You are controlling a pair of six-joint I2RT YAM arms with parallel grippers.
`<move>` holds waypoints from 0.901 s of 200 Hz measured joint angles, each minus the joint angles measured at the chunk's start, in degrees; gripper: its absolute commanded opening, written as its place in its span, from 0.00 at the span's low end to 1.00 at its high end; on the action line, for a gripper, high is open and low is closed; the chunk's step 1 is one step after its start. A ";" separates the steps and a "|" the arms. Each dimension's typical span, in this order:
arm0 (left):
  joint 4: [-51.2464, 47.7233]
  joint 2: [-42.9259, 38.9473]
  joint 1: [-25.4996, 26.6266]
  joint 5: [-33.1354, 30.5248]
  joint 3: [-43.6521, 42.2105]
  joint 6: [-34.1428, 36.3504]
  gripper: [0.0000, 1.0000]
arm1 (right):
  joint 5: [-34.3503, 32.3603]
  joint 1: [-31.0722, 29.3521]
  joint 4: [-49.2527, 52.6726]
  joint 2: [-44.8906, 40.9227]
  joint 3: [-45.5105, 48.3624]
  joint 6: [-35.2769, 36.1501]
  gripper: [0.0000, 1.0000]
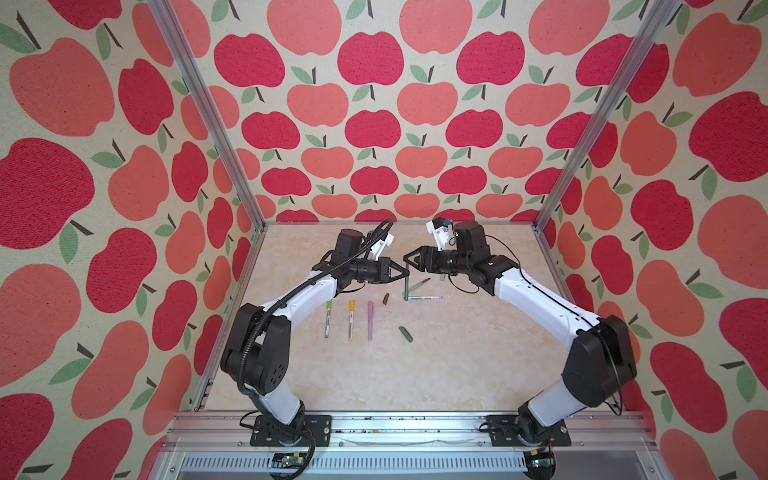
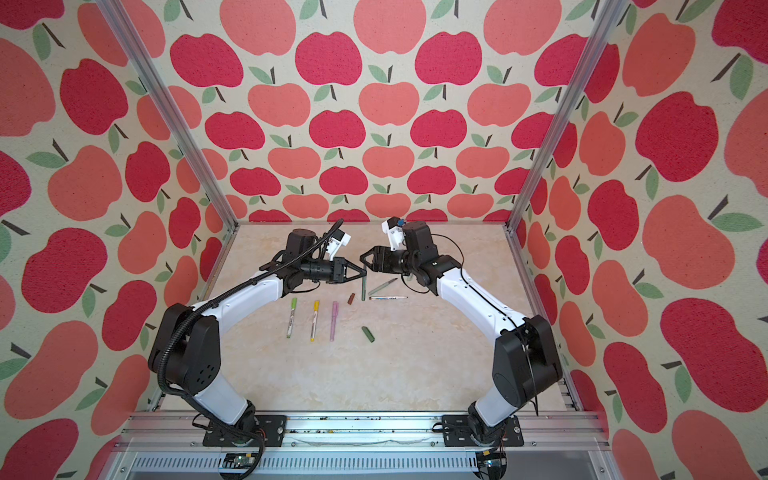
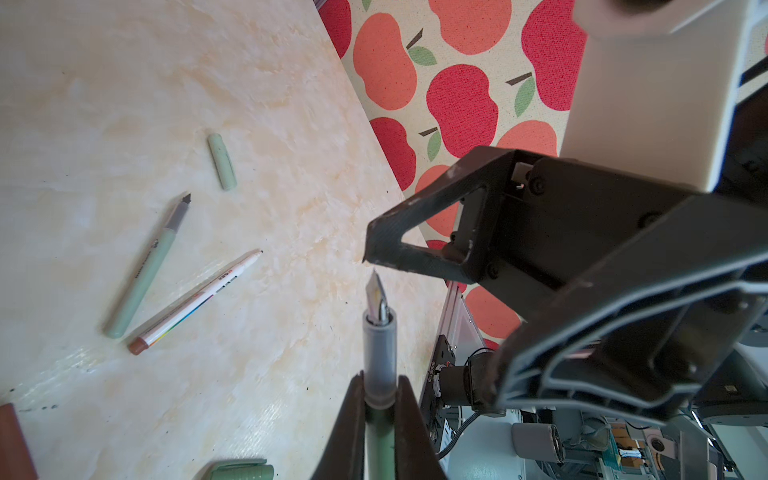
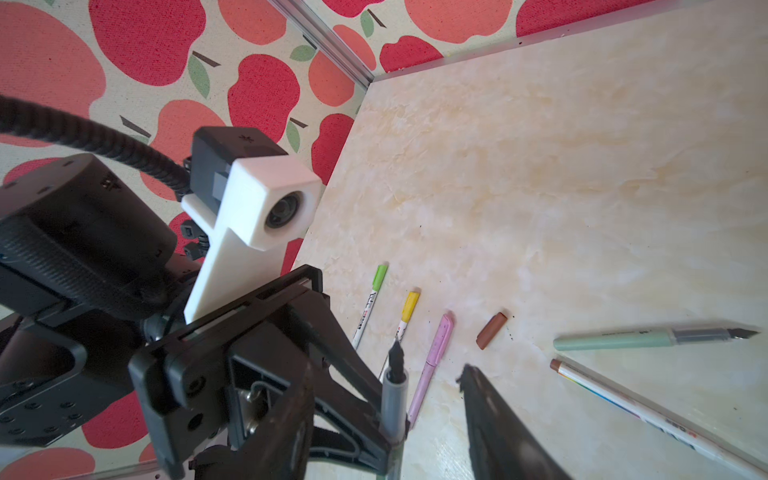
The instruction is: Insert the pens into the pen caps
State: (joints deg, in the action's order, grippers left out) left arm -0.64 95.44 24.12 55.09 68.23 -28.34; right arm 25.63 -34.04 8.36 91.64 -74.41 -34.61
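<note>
Lime-capped pen (image 1: 328, 318), yellow-capped pen (image 1: 351, 320) and pink capped pen (image 1: 370, 321) lie finished on the table (image 1: 457, 365), while the left end effector (image 1: 406, 274) pinches the uncapped dark green pen (image 1: 406, 287) opposite the spread, empty right end effector (image 1: 409, 262), with the dark green cap (image 1: 405, 333), brown cap (image 1: 386, 298) and sage cap (image 3: 222, 161) lying loose.

Tabletop (image 1: 457, 365) glossy; walls (image 1: 374, 124) matt woven cloth — posts (image 1: 594, 124) metal; pink pen (image 1: 370, 321) plastic.

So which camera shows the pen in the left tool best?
The left wrist view: the dark green pen is close up, clamped in the left tool, bare nib sharp. The right wrist view shows only its grey neck and tip. In both top views it's a thin stick hanging under the tool.
</note>
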 measured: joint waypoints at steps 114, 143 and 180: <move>0.02 -0.52 0.11 -0.20 -0.20 -0.04 0.01 | -0.22 -1.60 0.20 2.58 -0.90 -0.02 0.27; 0.04 -0.52 0.15 -0.22 -0.22 -0.11 0.01 | -0.22 -1.60 0.20 2.89 -0.92 -0.04 0.19; 0.04 -0.52 0.31 -0.24 -0.22 -0.22 0.01 | -0.22 -1.86 0.04 2.89 -1.09 -0.17 0.11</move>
State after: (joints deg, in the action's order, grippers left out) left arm -0.60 94.91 24.43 54.85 68.01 -28.56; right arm 25.41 -35.90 8.40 94.52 -75.50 -34.79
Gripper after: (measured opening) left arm 0.128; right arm 0.136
